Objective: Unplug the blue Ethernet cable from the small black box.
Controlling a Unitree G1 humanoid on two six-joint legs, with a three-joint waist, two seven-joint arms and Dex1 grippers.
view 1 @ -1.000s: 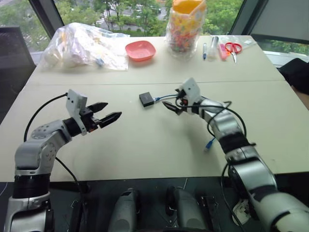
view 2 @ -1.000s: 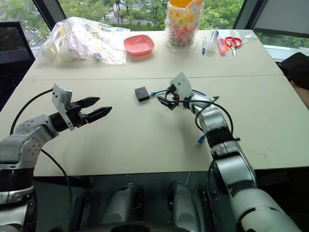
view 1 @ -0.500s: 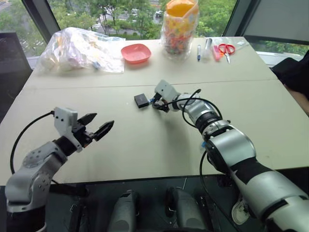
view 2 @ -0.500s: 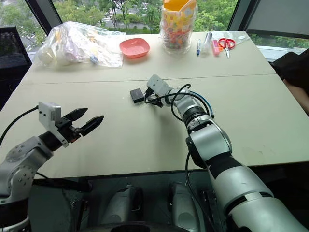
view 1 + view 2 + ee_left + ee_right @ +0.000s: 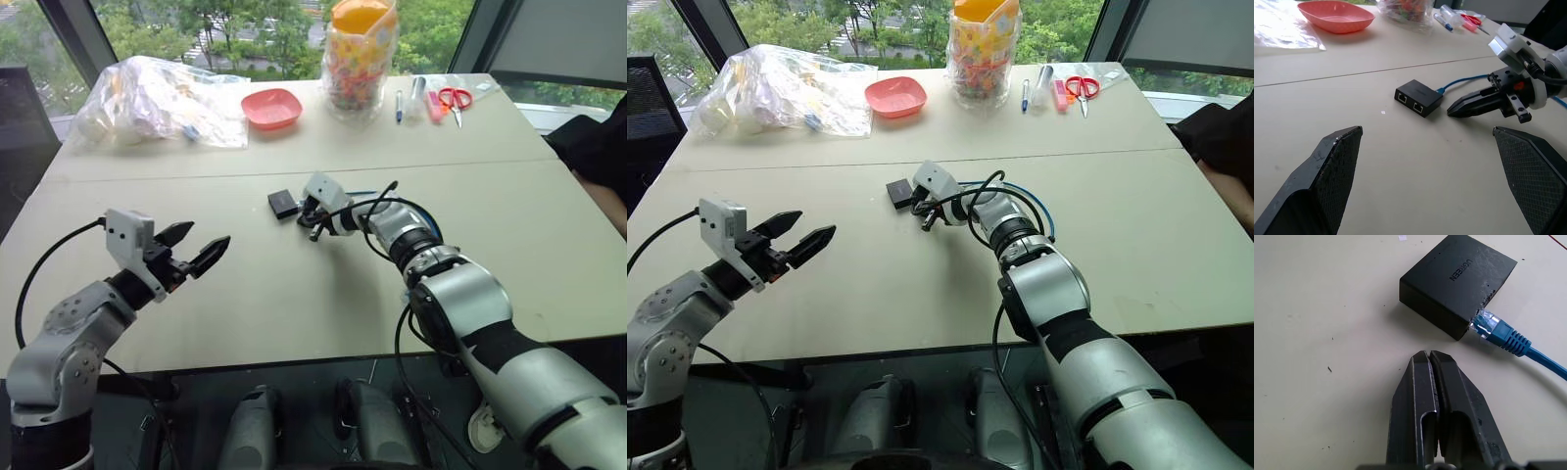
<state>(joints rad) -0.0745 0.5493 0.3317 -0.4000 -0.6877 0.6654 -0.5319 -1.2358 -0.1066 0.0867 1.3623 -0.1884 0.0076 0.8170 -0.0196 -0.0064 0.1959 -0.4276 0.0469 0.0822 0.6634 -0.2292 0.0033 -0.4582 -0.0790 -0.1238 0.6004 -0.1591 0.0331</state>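
Right wrist view: plug seated, nothing gripped

My right end effector (image 5: 1430, 357) is pinched closed on nothing, beside the small black box (image 5: 1457, 276) mid-tabletop. Left end effector (image 5: 199, 251) gapes wide. I'd grip the blue Ethernet cable (image 5: 1508, 339) at its stiff boot; the box looks light and likely to slide.

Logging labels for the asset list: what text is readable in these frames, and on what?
"UGREEN": printed on the top face of the small black box, read in the right wrist view.
Candy jar: colourful contents, no text legible.
Pens and scissors at the far table edge: any markings too small to read.
Blue Ethernet cable, plugged into the box: no print visible.
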